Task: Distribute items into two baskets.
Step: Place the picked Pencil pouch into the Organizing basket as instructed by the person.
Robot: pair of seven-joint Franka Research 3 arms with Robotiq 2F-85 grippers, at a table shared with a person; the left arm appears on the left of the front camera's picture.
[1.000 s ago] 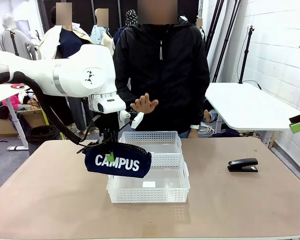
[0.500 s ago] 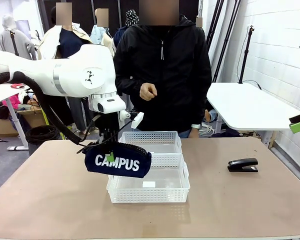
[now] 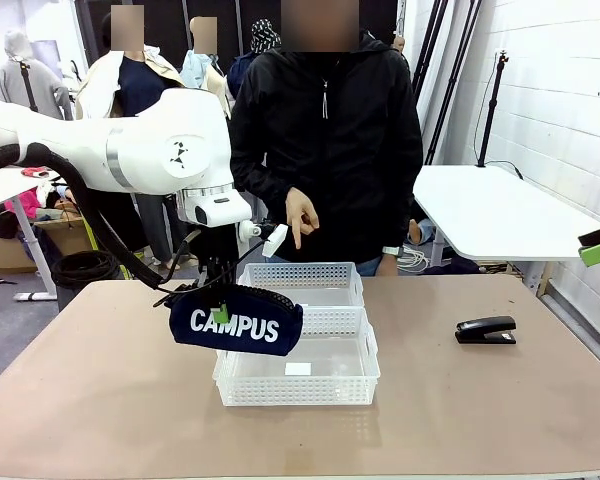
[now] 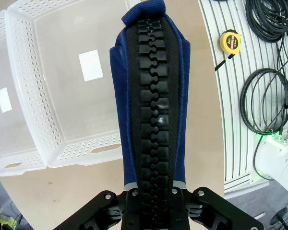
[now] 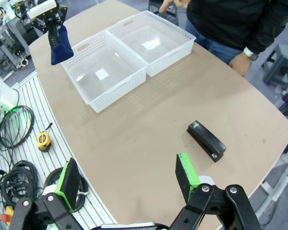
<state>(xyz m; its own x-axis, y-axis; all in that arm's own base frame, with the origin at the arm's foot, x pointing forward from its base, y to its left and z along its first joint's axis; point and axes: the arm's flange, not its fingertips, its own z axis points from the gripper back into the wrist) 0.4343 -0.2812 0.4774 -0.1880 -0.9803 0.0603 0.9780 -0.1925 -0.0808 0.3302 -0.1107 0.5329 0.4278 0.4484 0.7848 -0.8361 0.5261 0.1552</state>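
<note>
The left fingers (image 3: 220, 313), black with green pads, are pinched onto the top of the pouch (image 3: 235, 322). From the left wrist, a chunky black moulded zip (image 4: 151, 120) is seen along its upper seam, flanked by soft, nubbly navy cloth. "CAMPUS" is printed in white block letters on its side. The pouch is held clear of the worktop (image 3: 100, 400), hanging over the left edge of the nearer basket (image 3: 300, 388), with the white left arm bent down above it.

The nearer basket is a white rectangular plastic tray with perforated walls and slotted rim handles. A like farther basket (image 3: 310, 271) is set touching its far side. A white label is stuck to the floor of each.

The right fingers (image 5: 185, 175) are spread wide with nothing between them, raised well to the right of the nearer basket. A black, wedge-shaped stapler (image 5: 206, 140) lies flat on the bare tan worktop, also well right of that basket.

Beyond the farther basket a person's hand (image 3: 300, 215) is held with the forefinger pointed downward.
</note>
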